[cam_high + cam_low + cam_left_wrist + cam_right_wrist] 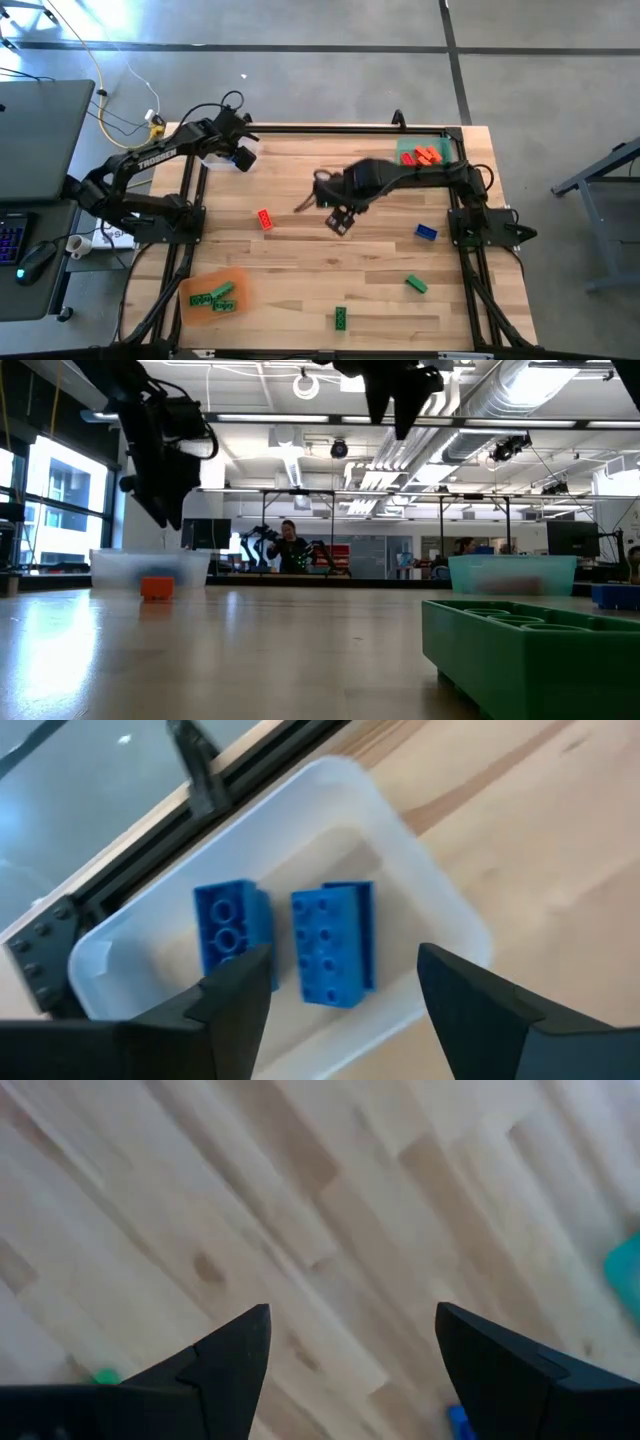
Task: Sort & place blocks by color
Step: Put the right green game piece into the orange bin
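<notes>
A workshop hall lies behind the wooden desk [300, 260]. The left pincer [340, 985] hangs wide and empty over the clear tray [440, 910] at the far left corner, three blue blocks [335, 945] inside. The right pincer [340, 218], wide, hovers mid-desk; the red block [264, 219] lies just leftward, its long axis running near to far.
</notes>
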You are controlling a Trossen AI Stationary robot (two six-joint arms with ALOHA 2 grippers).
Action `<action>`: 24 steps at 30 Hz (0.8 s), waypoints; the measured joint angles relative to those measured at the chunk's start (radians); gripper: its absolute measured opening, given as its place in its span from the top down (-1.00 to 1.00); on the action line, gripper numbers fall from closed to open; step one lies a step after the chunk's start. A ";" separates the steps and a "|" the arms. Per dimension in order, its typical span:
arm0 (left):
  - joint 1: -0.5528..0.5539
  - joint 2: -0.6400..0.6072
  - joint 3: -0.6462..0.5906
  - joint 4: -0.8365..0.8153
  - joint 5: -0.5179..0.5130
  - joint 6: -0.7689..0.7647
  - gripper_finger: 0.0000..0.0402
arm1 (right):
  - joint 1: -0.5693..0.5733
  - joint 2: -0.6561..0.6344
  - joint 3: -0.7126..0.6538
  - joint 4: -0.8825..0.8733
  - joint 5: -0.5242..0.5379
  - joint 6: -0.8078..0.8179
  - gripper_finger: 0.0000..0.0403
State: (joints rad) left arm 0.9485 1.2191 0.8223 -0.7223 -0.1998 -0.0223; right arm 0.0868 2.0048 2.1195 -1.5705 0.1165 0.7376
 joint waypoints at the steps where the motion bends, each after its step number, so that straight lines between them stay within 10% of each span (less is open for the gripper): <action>1: 0.000 -0.019 0.000 0.000 0.020 0.000 -0.17 | 0.017 0.000 -0.022 0.000 -0.008 0.015 -0.34; 24: -0.143 -0.281 0.000 0.078 0.280 -0.054 -0.18 | 0.318 0.001 -0.445 0.008 -0.155 0.108 -0.34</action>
State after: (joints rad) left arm 0.8052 0.9379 0.8227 -0.6447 0.0798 -0.0762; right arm 0.4044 2.0061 1.6746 -1.5625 -0.0386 0.8456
